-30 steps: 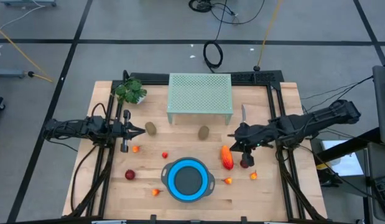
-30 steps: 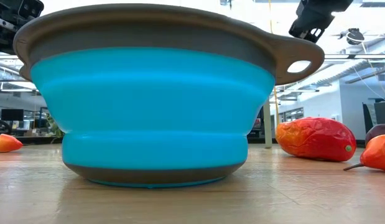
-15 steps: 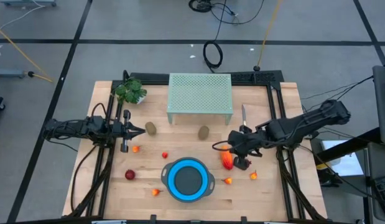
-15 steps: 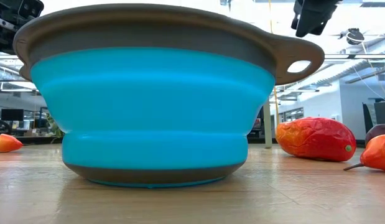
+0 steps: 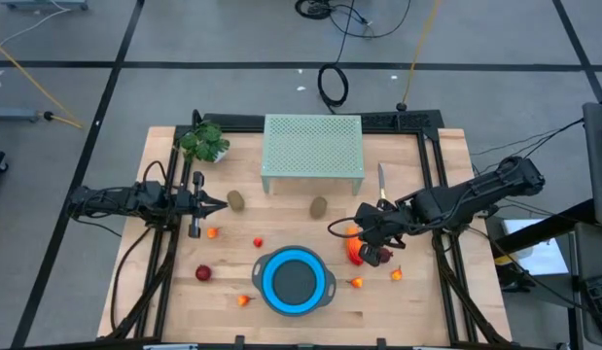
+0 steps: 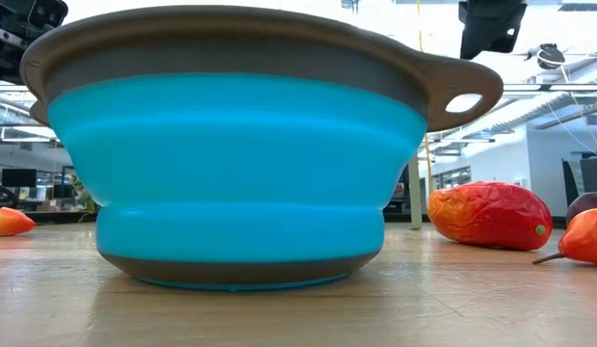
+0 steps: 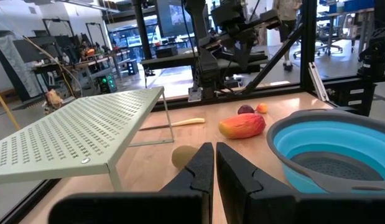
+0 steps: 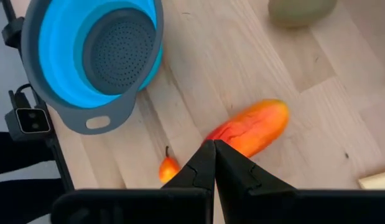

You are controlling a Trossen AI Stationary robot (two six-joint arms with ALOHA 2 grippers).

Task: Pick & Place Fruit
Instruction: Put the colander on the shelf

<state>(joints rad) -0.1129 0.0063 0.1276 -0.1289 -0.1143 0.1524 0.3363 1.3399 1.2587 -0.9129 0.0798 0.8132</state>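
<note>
Nearest us, blue colander (image 5: pixel 295 282) sits empty, presumably the drop point. We note right gripper (image 5: pixel 364 236) closed, empty, poised above long orange-red fruit (image 8: pixel 251 130) lying on bench (image 5: pixel 427 301). Farther left, left gripper (image 5: pixel 223 205) closed, waiting near kiwi (image 5: pixel 236 200).

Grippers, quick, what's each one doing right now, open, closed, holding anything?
Left gripper: closed, empty, waiting at the table's left side.
Right gripper: closed, empty, above the long orange-red fruit.
</note>
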